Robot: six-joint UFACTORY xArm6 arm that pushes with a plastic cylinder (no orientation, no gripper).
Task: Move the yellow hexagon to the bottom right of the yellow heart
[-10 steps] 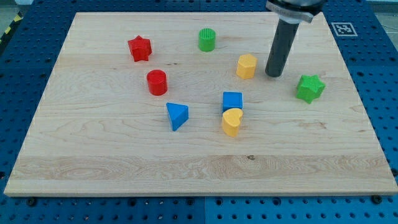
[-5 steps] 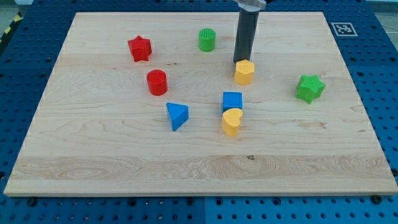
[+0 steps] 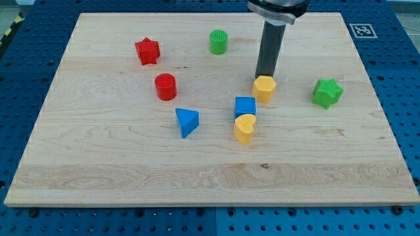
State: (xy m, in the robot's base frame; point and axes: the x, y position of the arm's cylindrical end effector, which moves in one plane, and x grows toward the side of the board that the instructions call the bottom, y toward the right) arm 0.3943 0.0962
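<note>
**Yellow hexagon met by my tip from behind**

Yellow hexagon (image 3: 264, 88) is seen flat-side up – no long axis discernible – up-right of the yellow heart (image 3: 244, 128), beside the blue block (image 3: 245, 106). My tip (image 3: 264, 77), under an upright rod, is pressed against its back side; nothing is gripped.

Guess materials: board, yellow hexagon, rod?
Board: looks like light wood, matte, with visible grain lines and plank seams. Yellow hexagon: probably plastic, uniform saturated colour, soft sheen; too small to tell if printed or moulded. Rod: dark, smooth, faint highlight along its length; metal or plastic, can't tell. My tip sits right behind the hexagon.
</note>
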